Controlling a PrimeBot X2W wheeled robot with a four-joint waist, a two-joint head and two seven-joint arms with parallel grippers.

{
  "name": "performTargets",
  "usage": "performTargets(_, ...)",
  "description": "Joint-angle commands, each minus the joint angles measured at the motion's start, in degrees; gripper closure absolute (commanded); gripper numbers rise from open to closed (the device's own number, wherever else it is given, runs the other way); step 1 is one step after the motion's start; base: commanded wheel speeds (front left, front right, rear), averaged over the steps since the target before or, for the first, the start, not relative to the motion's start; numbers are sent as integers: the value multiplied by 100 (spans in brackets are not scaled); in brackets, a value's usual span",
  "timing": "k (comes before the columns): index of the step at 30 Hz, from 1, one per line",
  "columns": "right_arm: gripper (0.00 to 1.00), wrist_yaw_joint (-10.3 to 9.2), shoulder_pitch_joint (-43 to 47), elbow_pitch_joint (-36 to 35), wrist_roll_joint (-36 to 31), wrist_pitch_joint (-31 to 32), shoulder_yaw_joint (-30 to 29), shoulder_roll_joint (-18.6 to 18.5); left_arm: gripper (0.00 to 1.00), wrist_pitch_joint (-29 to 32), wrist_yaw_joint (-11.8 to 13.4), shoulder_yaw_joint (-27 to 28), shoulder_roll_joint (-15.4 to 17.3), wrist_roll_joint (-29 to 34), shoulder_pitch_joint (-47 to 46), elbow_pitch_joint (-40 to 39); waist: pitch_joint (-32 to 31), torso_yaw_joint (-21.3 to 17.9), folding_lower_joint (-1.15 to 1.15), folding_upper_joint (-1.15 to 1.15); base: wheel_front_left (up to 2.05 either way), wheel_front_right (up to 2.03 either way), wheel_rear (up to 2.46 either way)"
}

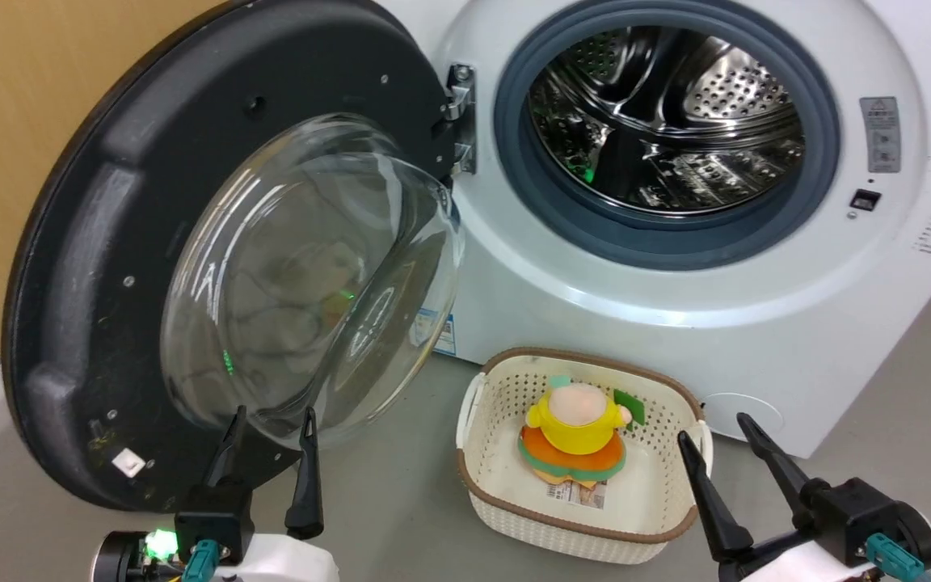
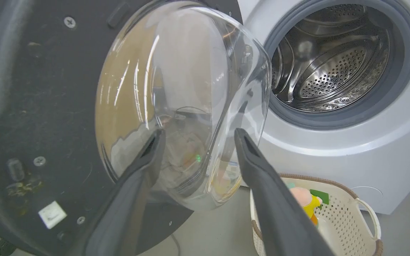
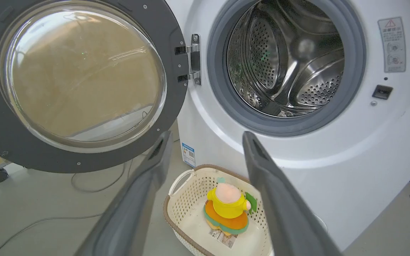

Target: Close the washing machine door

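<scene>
The washing machine door is swung wide open to the left on its hinge, its inner black face and bulging glass bowl turned toward me. The white washing machine shows its grey-ringed opening and steel drum. My left gripper is open just in front of the lower rim of the glass bowl, with nothing between its fingers. My right gripper is open low at the right, beside the basket. In the right wrist view the door hangs left of the drum.
A cream basket with a yellow and orange plush toy stands on the grey floor in front of the machine. A tan wall is behind the door. A thin cable lies on the floor under the door.
</scene>
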Motion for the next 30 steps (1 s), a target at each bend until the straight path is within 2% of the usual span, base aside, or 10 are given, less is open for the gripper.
performTargets(1, 0, 2, -72, 21, 86, -60, 46, -45, 0, -71, 48, -14, 32, -36, 93, -39, 12, 53, 0, 0, 0, 0, 0)
performTargets(30, 0, 3, -350, 256, 476, -407, 561, -268, 0, -418, 378, -98, 35, -53, 324, -298, 88, 786, 0, 0, 0, 0, 0)
